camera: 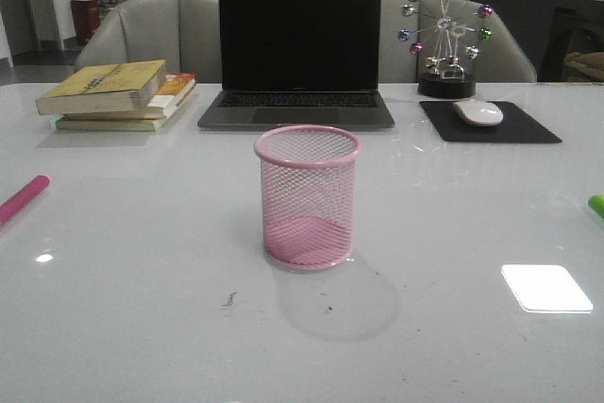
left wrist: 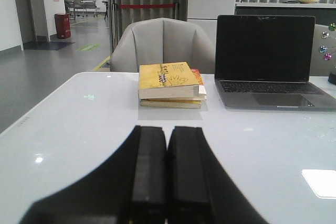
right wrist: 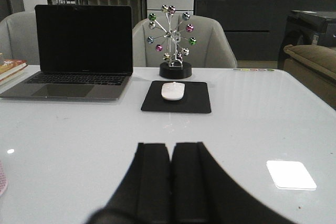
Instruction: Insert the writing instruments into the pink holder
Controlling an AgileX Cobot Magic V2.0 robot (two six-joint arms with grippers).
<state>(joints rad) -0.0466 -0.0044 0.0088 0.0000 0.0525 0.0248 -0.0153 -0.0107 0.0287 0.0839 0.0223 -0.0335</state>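
The pink wire-mesh holder (camera: 308, 197) stands upright and empty at the middle of the white table. A magenta marker (camera: 23, 198) lies flat at the far left edge of the front view, partly cut off. Only a tip of the lime green marker (camera: 596, 204) shows at the far right edge. Neither arm appears in the front view. My left gripper (left wrist: 167, 129) is slightly open with nothing between its fingers, low over bare table and facing the books. My right gripper (right wrist: 171, 146) is also slightly open and empty, facing the mouse pad. A sliver of the holder's pink rim (right wrist: 1, 182) shows in the right wrist view.
A stack of books (camera: 118, 93) sits at the back left, an open laptop (camera: 297, 49) at the back centre. A white mouse (camera: 478, 112) on a black pad (camera: 528, 129) and a ball ornament (camera: 446, 33) stand at the back right. Chairs stand behind the table.
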